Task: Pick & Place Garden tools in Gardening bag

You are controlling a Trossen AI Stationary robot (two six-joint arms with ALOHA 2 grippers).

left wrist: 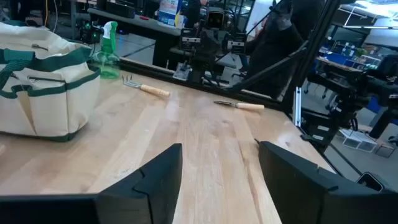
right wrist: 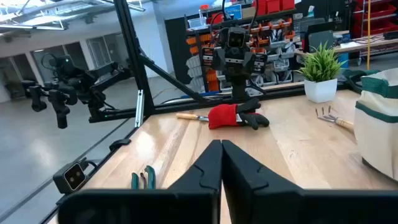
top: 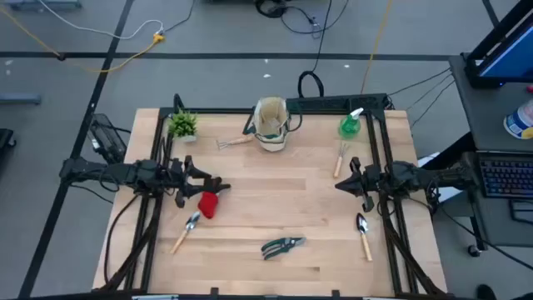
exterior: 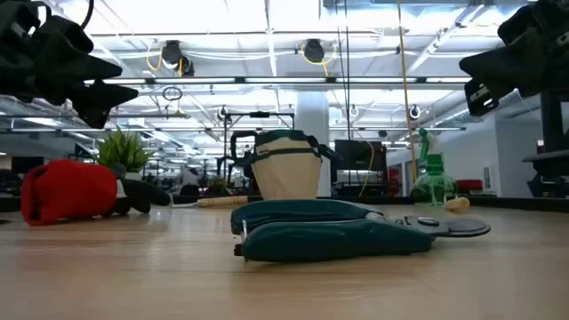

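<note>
Left gripper (top: 218,185) hovered above the table (top: 275,225) at its left side, jaws parted about halfway, nothing between them. Red glove (top: 208,203) lay on the wood just beside and below those jaws, a wooden-handled trowel (top: 185,232) a little past it toward the front edge.

Right gripper (top: 343,184) hung over the right side, jaws pressed together, empty. Near its closed tips lay a wooden-handled fork (top: 340,161); another trowel (top: 364,235) sat close by on the front side. Green spray bottle (top: 351,125) stood farther off, at the back right.

Gardening bag (top: 271,124) stood upright at the back centre, well apart from both jaws, a small rake (top: 234,142) beside it. Pruning shears (top: 282,247) lay at front centre, between the arms.
</note>
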